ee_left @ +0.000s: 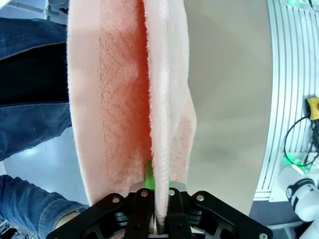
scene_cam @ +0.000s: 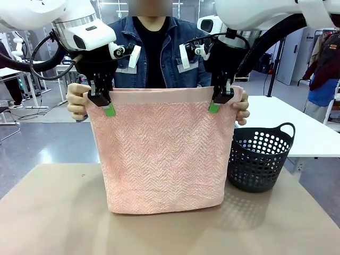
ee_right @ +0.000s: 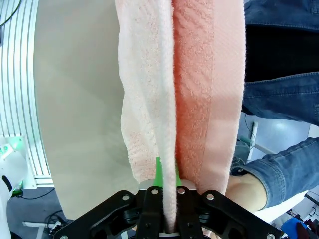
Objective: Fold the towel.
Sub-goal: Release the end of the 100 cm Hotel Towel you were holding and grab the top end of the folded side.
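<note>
Towel point(scene_cam: 162, 154): hanging upright, doubled over, lower edge touching worktop point(scene_cam: 53, 212).
Left jaws: pinched tight on towel's top hem, near its left corner.
Right jaws: pinched tight on top hem, near right corner.
Person's hands point(scene_cam: 78, 101): gripping both top corners, just outside jaws.
Basket point(scene_cam: 260, 159): on worktop, just right of towel.
</note>
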You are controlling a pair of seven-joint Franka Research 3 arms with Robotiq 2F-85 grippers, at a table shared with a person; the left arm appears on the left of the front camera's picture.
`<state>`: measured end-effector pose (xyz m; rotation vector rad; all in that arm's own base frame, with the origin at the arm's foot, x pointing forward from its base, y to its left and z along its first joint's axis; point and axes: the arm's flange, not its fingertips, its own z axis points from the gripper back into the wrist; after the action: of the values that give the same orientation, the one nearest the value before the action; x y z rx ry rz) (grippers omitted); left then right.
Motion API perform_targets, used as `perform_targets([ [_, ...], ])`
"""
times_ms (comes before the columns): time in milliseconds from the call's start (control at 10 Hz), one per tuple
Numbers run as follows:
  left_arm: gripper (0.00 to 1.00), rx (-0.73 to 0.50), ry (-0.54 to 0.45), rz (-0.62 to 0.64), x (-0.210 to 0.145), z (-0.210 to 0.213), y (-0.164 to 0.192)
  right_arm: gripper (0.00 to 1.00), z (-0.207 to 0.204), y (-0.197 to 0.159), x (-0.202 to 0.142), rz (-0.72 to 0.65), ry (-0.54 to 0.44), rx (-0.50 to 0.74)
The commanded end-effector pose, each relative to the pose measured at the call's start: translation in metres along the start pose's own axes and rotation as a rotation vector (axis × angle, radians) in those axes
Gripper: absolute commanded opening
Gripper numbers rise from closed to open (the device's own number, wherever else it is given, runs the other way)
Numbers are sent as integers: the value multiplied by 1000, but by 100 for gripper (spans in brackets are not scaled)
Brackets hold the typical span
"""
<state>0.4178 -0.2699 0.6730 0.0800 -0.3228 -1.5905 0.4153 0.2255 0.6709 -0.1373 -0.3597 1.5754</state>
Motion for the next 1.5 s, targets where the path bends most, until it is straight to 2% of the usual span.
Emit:
perform_targets([
  [0, 0, 4, 0, -11, 0, 2, 0, 0, 0, 0, 0, 0, 3, -2],
  [300, 0, 4, 0, -11, 0, 2, 0, 3, 0, 0, 0, 0, 0, 0],
  [400, 36, 0, 0, 0, 0, 0, 0, 20, 3, 2, -1, 9, -40, 9],
  [500, 36, -1, -5, -14, -2, 2, -1, 33, 6, 3, -2, 23, -43, 4],
  [600, 67, 1, -5, -5, -4, 3, -1, 50, 6, 5, -2, 7, -54, 2],
  [700, 37, 3, -6, -5, -5, 5, -1, 64, 8, 7, -4, -9, -51, -7],
  [800, 97, 18, -16, 7, -4, 11, -3, 81, 12, 10, -5, -19, -55, -31],
  [900, 68, 73, -9, 23, -2, 23, -9, 95, 24, 17, -7, -23, -70, -103],
  [1000, 100, 159, -6, 33, 1, 38, -17, 100, 37, 23, -10, -29, -90, -159],
  [1100, 98, 243, -16, 36, 2, 55, -27, 100, 49, 27, -13, -25, -102, -194],
  [1300, 100, 265, -54, 39, -2, 70, -32, 98, 62, 29, -13, -1, -138, -203],
  [1400, 100, 273, -62, 43, -3, 73, -30, 100, 65, 28, -12, 0, -138, -210],
])
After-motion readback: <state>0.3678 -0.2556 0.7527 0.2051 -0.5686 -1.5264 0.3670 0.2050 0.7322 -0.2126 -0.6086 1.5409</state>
